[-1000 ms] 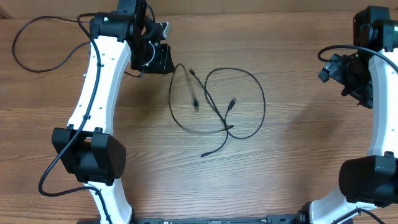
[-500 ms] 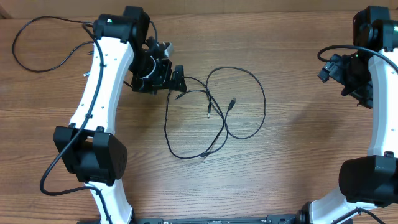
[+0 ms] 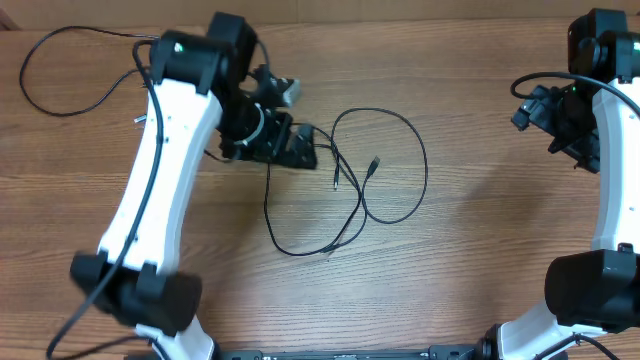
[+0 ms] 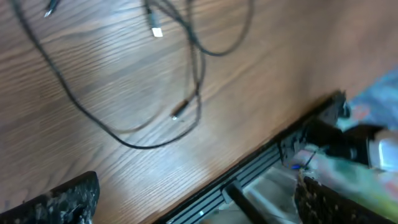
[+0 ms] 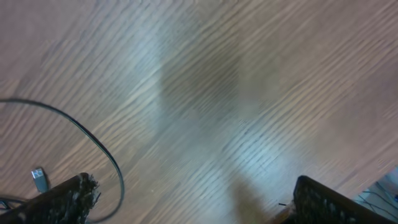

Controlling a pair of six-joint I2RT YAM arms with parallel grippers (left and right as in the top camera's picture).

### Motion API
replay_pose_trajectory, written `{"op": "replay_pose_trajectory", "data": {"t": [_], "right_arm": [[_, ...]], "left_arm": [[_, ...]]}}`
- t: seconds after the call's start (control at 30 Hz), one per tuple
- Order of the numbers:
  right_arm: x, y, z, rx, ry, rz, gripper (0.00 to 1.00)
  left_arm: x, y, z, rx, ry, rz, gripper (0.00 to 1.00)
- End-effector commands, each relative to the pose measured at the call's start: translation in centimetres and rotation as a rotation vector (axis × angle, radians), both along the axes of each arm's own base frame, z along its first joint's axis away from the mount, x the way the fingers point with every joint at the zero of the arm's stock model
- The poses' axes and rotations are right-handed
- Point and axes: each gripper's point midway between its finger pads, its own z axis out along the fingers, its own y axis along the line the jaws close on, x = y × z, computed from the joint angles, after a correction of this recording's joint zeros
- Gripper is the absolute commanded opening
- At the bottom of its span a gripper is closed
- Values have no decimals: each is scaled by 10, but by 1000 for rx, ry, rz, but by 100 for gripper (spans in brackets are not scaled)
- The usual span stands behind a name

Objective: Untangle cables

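Wood-grain table (image 3: 480, 250) fills most of every view, and the cables (image 3: 361, 200) lie on it near the middle, between the two arms but closer to the left one. We see them as loose loops, not a tight knot. One wide loop bulges toward the right, and a longer loop sags toward the near edge. The strands cross where the two loops meet. Small plug ends (image 3: 375, 162) lie inside and just beside the loops.

Our left gripper (image 3: 303, 148) sits at the far-left end of the cables with its jaws spread wide. Its wrist view shows nothing between them, with wood, cable and the table's edge beyond. It does not touch the strand passing under it. Our right gripper (image 3: 550, 115) is well apart from the cables, also spread wide and empty over bare wood.

We judge the crossing to be the main hazard. If the left gripper shut on two strands together, a pull would drag both cables and tighten the tangle. A plug end could also snag inside a loop as a strand slides through. A long sweep toward the near edge might carry a cable off the table. With the right arm this far off, nothing pins the other cable.
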Motion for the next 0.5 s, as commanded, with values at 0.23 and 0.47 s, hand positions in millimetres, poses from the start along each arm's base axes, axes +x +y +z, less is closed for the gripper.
{"op": "replay_pose_trajectory", "data": {"t": [0.23,0.47], "right_arm": [[16,-6,7,-31,-82,2,100],[21,-7,8,-34,-102,2,100]], "left_arm": [[-58,-41,-54,255,-9,-295,100],[-75,-48,-137,354,-5,-393,100]]}}
